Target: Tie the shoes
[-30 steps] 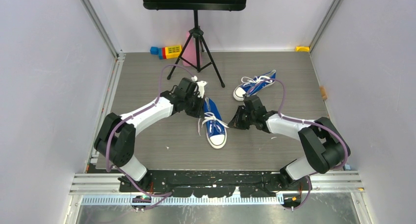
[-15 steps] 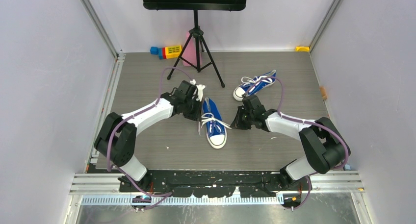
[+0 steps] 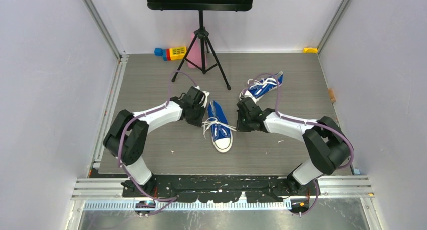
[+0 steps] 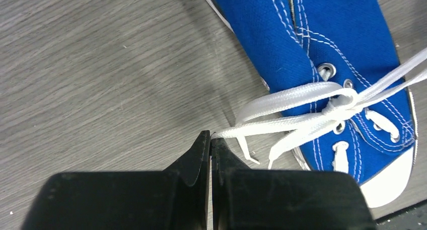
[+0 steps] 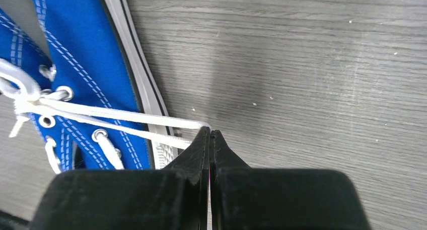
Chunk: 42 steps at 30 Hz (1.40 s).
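The left gripper [image 4: 210, 141] was seen with its jaws pressed together, clamped on the tip of the left loop [image 4: 272, 126] of the white lace. The right gripper [image 5: 209, 135] was likewise closed, with the end of the right loop [image 5: 131, 116] pinched at its tips. Both loops were stretched out sideways from the knot [image 4: 343, 101] over the eyelets of the near shoe [image 3: 220, 131]. That blue shoe was laid flat on the grey table [image 3: 282, 154] between the two grippers, its white toe cap turned toward the arm bases. The far shoe [image 3: 262, 87] was laid beyond the right arm, apart from the first, and was partly crossed by that arm's purple cable [image 3: 276, 96] in the top view. A black tripod stand [image 3: 201, 44] was set at the far side of the table, with coloured toy blocks [image 3: 171, 53] beside its legs.
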Motion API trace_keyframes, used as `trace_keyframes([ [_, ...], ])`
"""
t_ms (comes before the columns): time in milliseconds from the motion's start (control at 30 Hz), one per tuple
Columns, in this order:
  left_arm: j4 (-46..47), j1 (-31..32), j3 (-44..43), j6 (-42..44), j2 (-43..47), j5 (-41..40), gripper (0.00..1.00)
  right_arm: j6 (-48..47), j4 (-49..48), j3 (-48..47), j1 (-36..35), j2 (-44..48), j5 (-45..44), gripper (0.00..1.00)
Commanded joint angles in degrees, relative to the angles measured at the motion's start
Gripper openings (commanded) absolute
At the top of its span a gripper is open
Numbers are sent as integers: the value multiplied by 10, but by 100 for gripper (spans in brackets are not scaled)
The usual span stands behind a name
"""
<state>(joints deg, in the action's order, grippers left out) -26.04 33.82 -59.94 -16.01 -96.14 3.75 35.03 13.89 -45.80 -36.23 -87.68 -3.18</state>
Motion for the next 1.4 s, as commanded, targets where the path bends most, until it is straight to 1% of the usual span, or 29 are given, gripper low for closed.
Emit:
trace_keyframes([
  [0,-34,10,-2,1,-10,-70,0,-22,73,-32,-17,-29,-110,0],
  [233,-33,40,1,-18,-9,-101,0,-19,142,-64,-28,-46,-208,0],
  [433,-67,50,-5,-46,-24,-165,0,-32,164,-83,-37,-77,-254,0],
  [600,-75,69,-12,-58,-29,-187,0,-31,164,-95,-49,-95,-264,0],
  [800,-103,91,-31,-68,-61,-238,0,-29,177,-103,-63,-113,-292,0],
  [933,-131,103,-44,-75,-73,-286,0,-30,186,-104,-66,-115,-323,0],
  [1100,-134,110,-49,-77,-72,-298,0,-31,194,-114,-70,-125,-335,0],
  [1367,-166,124,-76,-78,-80,-329,0,-28,215,-134,-83,-133,-372,0],
])
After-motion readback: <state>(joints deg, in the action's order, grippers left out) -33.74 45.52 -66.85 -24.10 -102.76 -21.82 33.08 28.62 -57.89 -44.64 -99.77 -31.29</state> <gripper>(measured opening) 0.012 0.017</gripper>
